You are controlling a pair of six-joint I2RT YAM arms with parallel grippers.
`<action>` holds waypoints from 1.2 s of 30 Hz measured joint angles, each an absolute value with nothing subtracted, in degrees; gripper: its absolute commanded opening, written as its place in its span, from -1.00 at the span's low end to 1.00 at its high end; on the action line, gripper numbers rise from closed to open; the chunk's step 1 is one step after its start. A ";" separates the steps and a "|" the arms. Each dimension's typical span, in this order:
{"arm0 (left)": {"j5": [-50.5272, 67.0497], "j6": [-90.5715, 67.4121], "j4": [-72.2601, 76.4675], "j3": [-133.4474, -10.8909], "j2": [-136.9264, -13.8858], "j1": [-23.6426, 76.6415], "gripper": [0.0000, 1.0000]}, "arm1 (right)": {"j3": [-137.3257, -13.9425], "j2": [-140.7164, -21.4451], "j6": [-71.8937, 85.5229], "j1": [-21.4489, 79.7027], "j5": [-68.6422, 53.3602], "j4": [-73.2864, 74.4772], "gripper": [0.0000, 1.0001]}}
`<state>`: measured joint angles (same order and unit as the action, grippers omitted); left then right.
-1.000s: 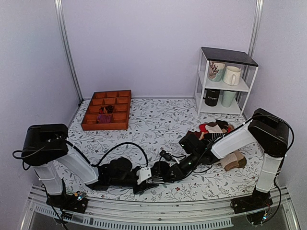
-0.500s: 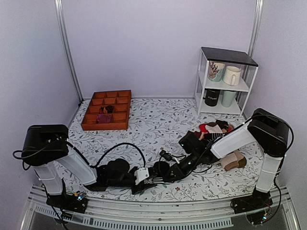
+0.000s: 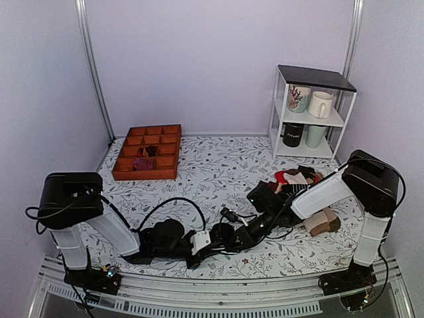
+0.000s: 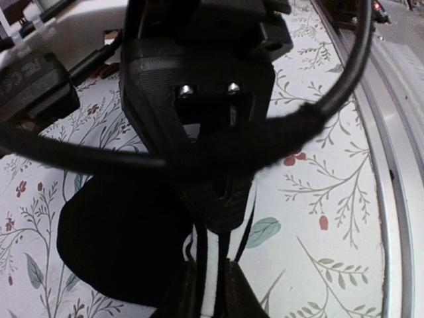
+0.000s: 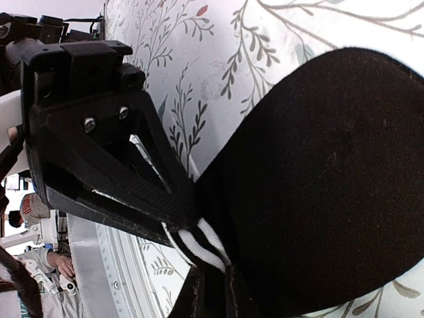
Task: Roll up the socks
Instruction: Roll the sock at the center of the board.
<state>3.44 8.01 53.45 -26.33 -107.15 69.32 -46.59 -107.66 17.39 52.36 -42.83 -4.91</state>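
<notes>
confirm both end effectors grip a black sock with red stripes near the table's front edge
No, the stripes are white, not red; the right wrist view shows it. The rest stands: the left end effector and right end effector both grip the black sock near the table's front edge.

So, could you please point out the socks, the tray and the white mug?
socks (image 5: 318,185), right wrist view, on the black fabric at the middle.
tray (image 3: 146,176), top view, on its near wall.
white mug (image 3: 320,105), top view, on its side.
</notes>
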 measured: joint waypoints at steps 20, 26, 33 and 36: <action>12.84 -13.89 53.78 -27.24 -109.54 67.92 -1.00 | -41.43 -100.29 11.66 52.82 -33.85 -10.70 -0.04; 16.21 -20.86 63.57 -26.04 -114.43 67.57 -1.00 | -23.94 -86.72 -0.43 53.74 -27.40 -29.69 0.05; 18.15 -24.16 71.44 -23.53 -116.16 67.55 -1.00 | -19.81 -86.39 -12.91 59.94 -20.36 -38.52 0.04; 18.87 -25.02 72.84 -22.94 -116.46 67.55 -1.00 | -19.86 -86.98 -15.66 61.65 -17.87 -39.29 0.04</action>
